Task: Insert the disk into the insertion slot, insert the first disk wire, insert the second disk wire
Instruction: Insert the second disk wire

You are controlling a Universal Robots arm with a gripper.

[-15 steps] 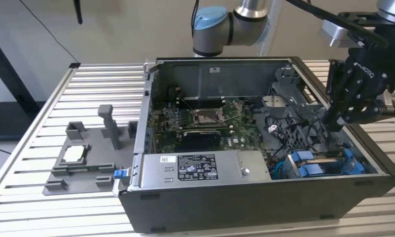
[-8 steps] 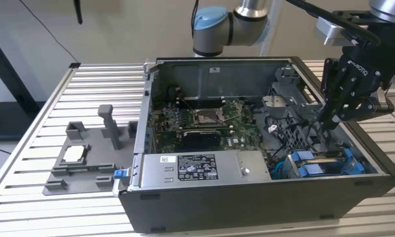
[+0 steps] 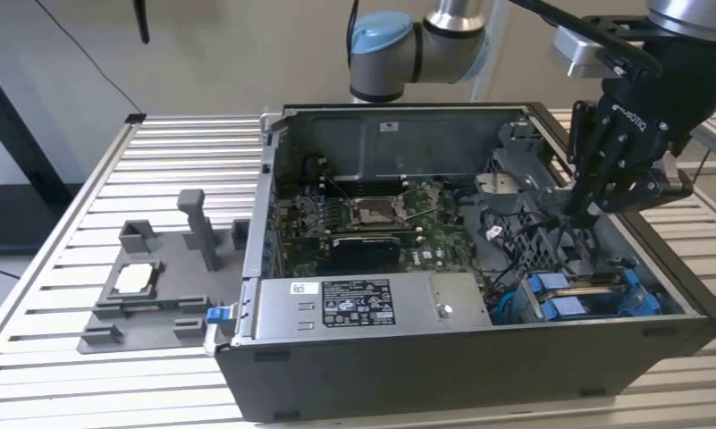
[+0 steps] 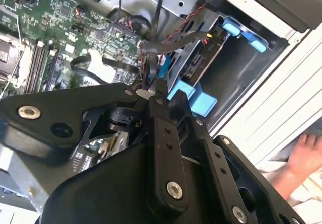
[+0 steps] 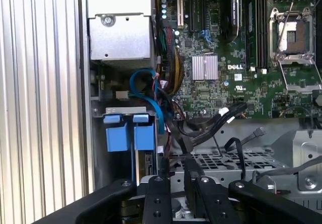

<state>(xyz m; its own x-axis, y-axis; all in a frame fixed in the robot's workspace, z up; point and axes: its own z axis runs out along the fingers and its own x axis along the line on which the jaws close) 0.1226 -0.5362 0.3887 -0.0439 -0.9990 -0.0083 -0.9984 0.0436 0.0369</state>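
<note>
Blue-framed disk [image 3: 560, 308] sits in insertion slot [image 4: 241, 73], body mostly hidden; jaws narrow on black cable [image 5: 187, 153], contact obscured.

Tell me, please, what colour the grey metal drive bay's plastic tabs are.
Bright blue plastic tabs, clearest in the first wrist view.

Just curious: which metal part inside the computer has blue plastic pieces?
The grey metal drive bay on the exterior view's right; the square silver processor socket has none.

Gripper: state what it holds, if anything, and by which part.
Cannot be told. The gripper sits among the black wires inside the computer case; whether it grips one is hidden.
</note>
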